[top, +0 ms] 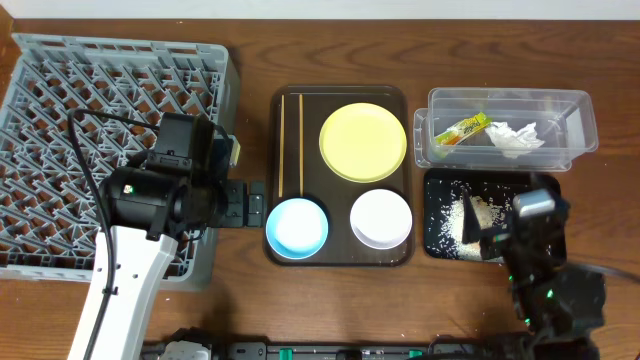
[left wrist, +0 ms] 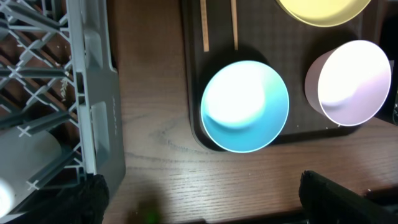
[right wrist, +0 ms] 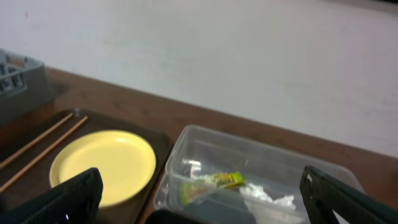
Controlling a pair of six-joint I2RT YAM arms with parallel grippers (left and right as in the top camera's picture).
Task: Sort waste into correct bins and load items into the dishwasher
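Observation:
The grey dish rack (top: 100,140) stands at the left. The chopsticks (top: 290,145), yellow plate (top: 363,141), light blue bowl (top: 297,227) and white bowl (top: 381,218) sit on the brown tray. The clear tub (top: 505,125) holds the snack wrapper (top: 462,129) and tissue (top: 515,138). Rice scraps (top: 455,220) lie in the black tray (top: 440,185). My left gripper (top: 245,203) is open and empty between the rack and the blue bowl (left wrist: 245,106). My right gripper (top: 497,232) is open and empty over the black tray, facing the tub (right wrist: 261,180). A white rounded thing (left wrist: 25,162), perhaps the cup, sits in the rack corner.
The brown serving tray (top: 340,258) fills the table's middle. My left arm lies over the rack's right side. A strip of bare wooden table (left wrist: 155,124) runs between the rack wall (left wrist: 93,93) and the brown tray. A pale wall stands behind the table.

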